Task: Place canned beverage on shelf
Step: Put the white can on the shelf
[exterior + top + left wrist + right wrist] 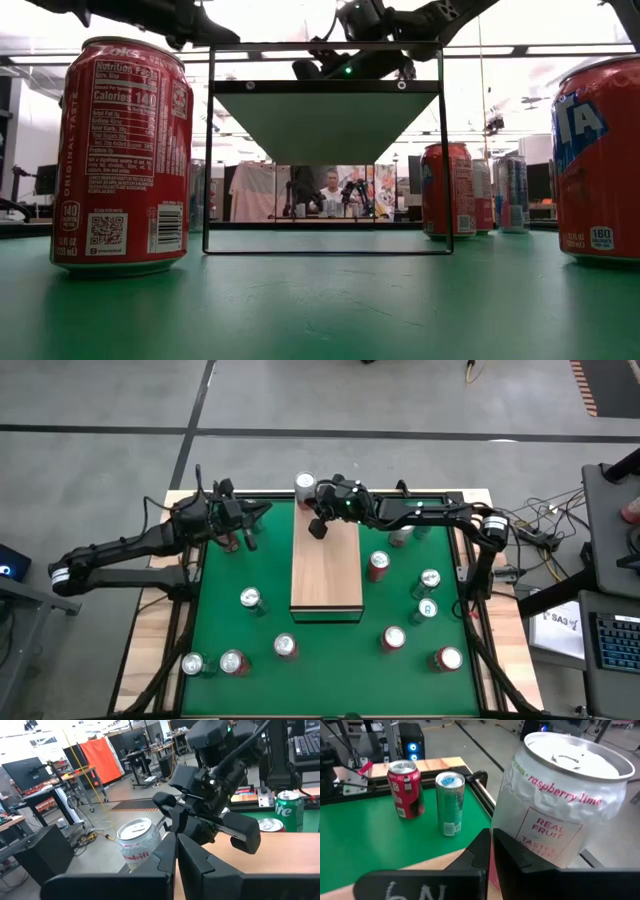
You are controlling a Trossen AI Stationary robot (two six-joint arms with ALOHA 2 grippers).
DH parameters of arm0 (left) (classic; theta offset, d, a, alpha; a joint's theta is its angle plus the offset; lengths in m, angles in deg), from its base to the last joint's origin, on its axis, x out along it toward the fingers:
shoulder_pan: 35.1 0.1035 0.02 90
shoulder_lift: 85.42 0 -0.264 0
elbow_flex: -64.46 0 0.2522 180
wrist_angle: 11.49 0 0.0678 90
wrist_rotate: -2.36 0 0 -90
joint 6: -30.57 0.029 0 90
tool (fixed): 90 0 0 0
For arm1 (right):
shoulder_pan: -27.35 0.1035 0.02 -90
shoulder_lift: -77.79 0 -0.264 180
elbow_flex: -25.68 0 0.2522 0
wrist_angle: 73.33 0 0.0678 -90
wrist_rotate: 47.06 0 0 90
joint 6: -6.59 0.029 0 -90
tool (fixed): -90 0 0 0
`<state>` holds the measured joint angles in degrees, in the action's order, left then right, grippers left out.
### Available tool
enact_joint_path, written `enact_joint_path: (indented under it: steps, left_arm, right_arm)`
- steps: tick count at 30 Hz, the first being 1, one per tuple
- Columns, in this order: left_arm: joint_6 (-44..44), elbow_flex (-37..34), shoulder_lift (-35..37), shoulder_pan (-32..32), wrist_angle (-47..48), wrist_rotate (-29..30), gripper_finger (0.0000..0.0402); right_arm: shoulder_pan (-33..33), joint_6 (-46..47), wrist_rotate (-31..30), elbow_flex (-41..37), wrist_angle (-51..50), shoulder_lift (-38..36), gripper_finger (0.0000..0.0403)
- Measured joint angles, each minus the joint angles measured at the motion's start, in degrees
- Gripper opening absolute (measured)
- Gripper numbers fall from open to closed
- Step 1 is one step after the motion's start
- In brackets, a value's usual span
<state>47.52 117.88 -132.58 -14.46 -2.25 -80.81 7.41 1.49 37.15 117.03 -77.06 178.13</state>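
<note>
Right gripper (318, 527), fingers together, hovers over the shelf (326, 575) far end; left gripper (248, 540), likewise closed, waits beside it. Low view: shelf (326, 84) raised on frame. Right wrist view: white raspberry-lime can (565, 800) stands just ahead.

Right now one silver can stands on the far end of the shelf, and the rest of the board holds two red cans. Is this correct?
Not quite. The silver can does stand at the far end of the shelf, near the right claw, but the rest of the board is bare. The high view shows the red cans standing on the green surface.
</note>
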Motion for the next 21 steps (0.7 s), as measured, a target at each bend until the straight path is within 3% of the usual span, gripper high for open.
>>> enact_joint_path:
  steps: [21]
  left_arm:
    - [-0.15, -0.04, -2.12, 0.02, -0.15, 0.04, 0.0000]
  right_arm:
    - [-1.60, 0.00, -0.18, 0.00, 2.62, 1.89, 0.0013]
